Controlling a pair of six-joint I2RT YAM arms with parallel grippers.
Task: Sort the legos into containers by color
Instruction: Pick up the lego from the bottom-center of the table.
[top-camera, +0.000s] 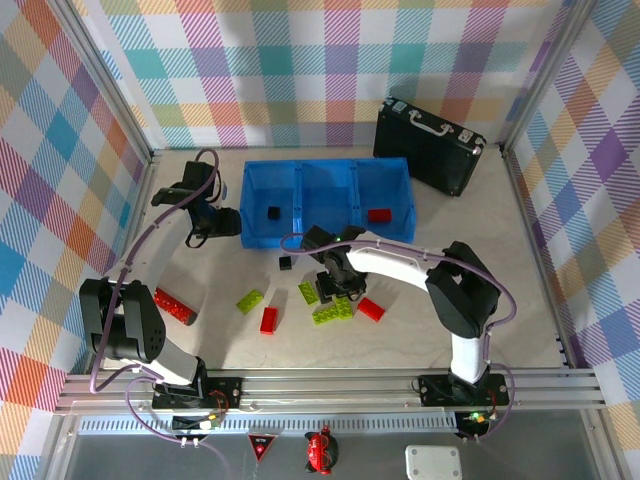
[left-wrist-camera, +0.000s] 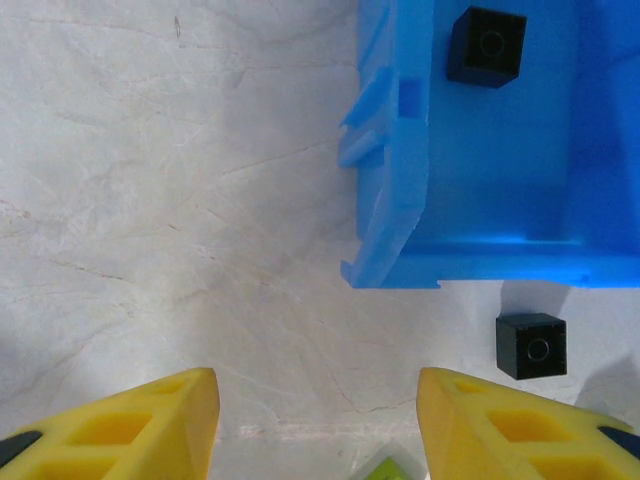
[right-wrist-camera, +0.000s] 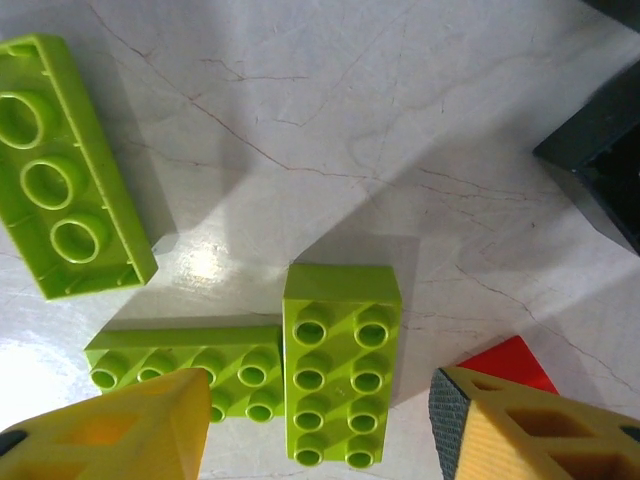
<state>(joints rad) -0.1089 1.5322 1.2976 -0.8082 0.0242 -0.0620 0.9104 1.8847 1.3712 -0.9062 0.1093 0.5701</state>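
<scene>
I had the right gripper spread astride a green brick, centre frame below the tray, ready to pinch it. The left gripper hung empty and parted beside the tray's lower-left corner.

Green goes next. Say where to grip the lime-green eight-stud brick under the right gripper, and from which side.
From straight above: the eight-stud brick lies flat, studs up. One long side touches the neighbouring green bar, leaving no finger room there. Probably turn the right gripper and pinch the two free short ends.
</scene>
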